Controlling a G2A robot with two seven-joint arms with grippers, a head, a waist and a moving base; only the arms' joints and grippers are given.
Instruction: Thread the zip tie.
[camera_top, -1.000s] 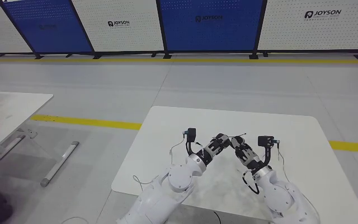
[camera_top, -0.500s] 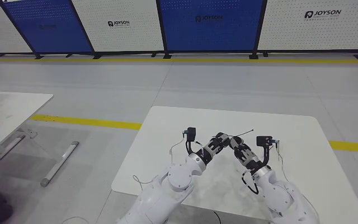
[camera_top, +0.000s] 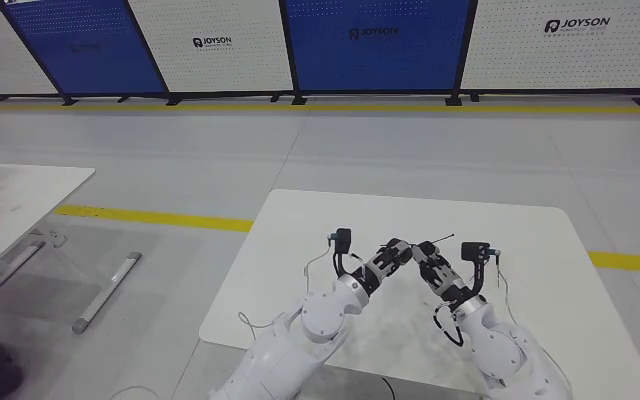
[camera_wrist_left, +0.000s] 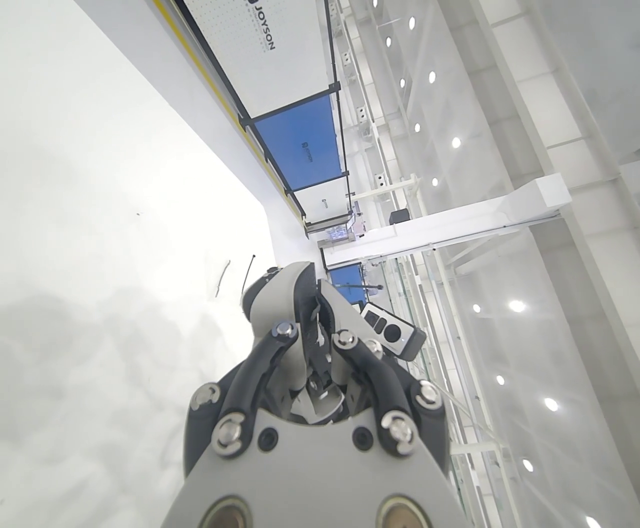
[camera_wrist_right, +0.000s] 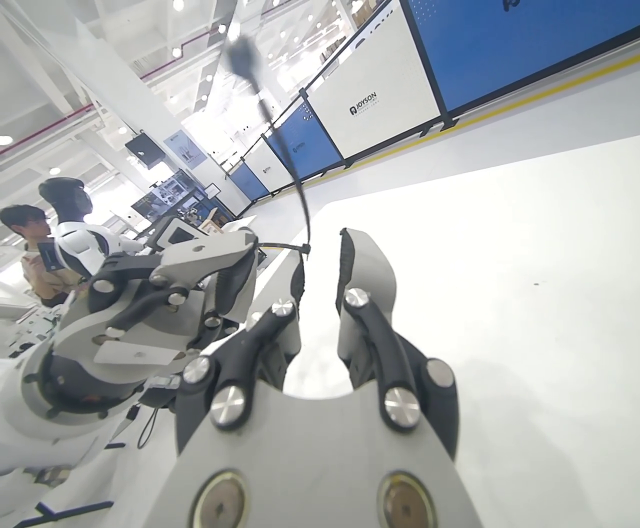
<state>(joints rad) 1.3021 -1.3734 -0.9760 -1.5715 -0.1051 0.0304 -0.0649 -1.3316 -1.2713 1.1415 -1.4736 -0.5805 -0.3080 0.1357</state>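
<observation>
Blurred far end of zip tie (camera_wrist_right: 294, 167)

Zip tie (camera_wrist_right: 300, 185): black throughout.
Table (camera_top: 520, 230): plain white, no pattern.
Left gripper (camera_wrist_left: 311, 287): light grey fingers, black ribbed pads, black links, silver bolts.
Right gripper (camera_wrist_right: 322, 252): same colour scheme.
Floor (camera_top: 200, 160): pale grey, with yellow stripe (camera_top: 150, 217).
Wall panels (camera_top: 380, 45): alternating blue and white, fine dot grid, black frames.
</observation>
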